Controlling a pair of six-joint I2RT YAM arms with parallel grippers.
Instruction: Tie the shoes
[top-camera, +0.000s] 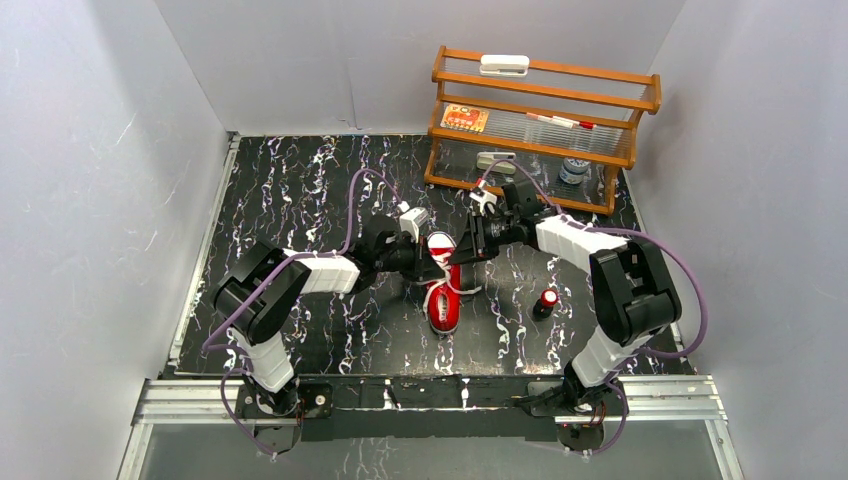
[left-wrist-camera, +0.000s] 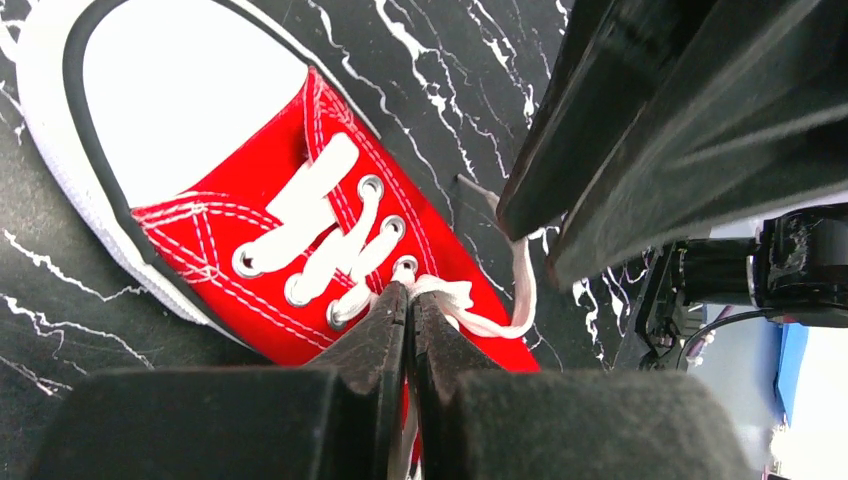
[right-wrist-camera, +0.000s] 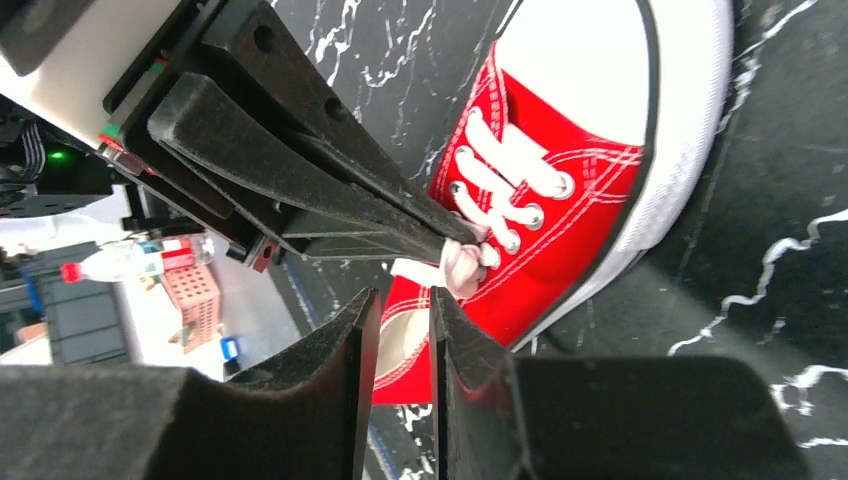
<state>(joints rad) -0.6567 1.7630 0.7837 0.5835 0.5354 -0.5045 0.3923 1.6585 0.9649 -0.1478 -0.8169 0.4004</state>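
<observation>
Two grippers meet over one small red canvas sneaker (top-camera: 445, 300) with white laces, white rubber sole and toe cap, seen from above on the black, white-veined tabletop (top-camera: 300, 200). The left gripper (top-camera: 438, 267) and right gripper (top-camera: 464, 254) both point at the laced throat, their tips just beside each other. From this height the jaw gaps are too small to read. To the right gripper's right, nearer the arm bases, stands one small red-and-black cylinder (top-camera: 546, 303). Beyond that gripper stands one orange wooden rack (top-camera: 530, 143).

From the left wrist, the left gripper (left-wrist-camera: 408, 292) is clenched, its jaws pressed together on the white lace (left-wrist-camera: 500, 320) where it bunches by the top eyelet, its tips touching the sneaker (left-wrist-camera: 250, 200). Six metal eyelets (left-wrist-camera: 397, 228) show ahead of the tips, then the white toe cap (left-wrist-camera: 180, 100), cut off by the frame edge. The heel half is hidden under the fingers. One strand runs from the bunch up to the tip of the right gripper (left-wrist-camera: 520, 225), and a short lace end pokes out on its far side.

From the right wrist, the right gripper (right-wrist-camera: 403, 300) has its jaws almost together, with a narrow slit between them; I cannot tell whether they pinch the lace. Just ahead of its tips the left gripper (right-wrist-camera: 465, 235) nips the bunched lace (right-wrist-camera: 455, 268) over the sneaker (right-wrist-camera: 560, 230). The room beyond is blurred.
</observation>
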